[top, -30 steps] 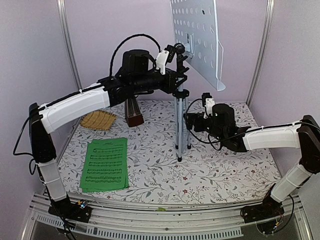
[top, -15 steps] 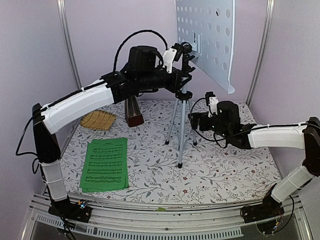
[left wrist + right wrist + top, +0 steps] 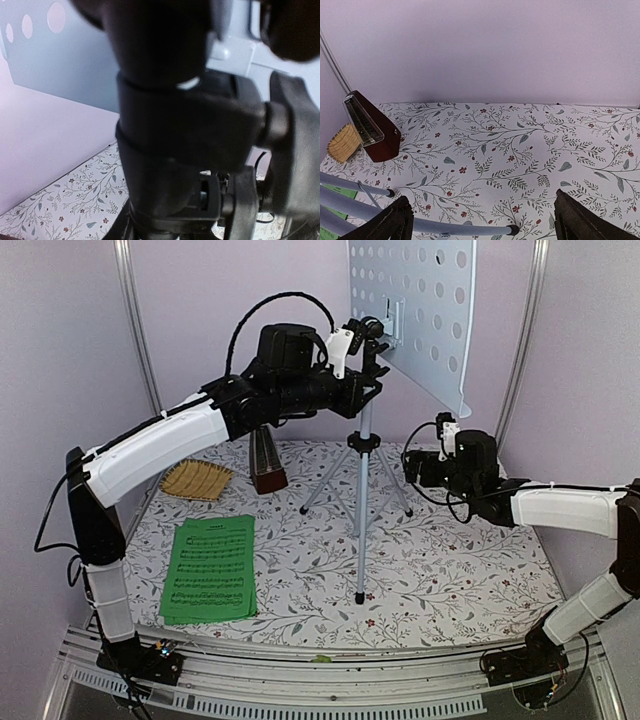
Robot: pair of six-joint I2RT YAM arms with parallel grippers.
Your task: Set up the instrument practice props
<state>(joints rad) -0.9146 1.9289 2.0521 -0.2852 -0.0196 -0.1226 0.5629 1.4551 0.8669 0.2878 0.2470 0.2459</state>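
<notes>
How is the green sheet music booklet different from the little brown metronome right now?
The booklet lies flat; the metronome stands upright. The booklet is bright green with black notes; the metronome is a dark reddish-brown pyramid. The booklet sits near the front left; the metronome stands farther back, beside the straw mat. Both rest on the floral table, and neither is being held.

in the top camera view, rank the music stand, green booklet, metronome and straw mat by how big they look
1. music stand
2. green booklet
3. straw mat and metronome: about alike. The left arm hides the metronome's top, so I won't rank these two.
</notes>
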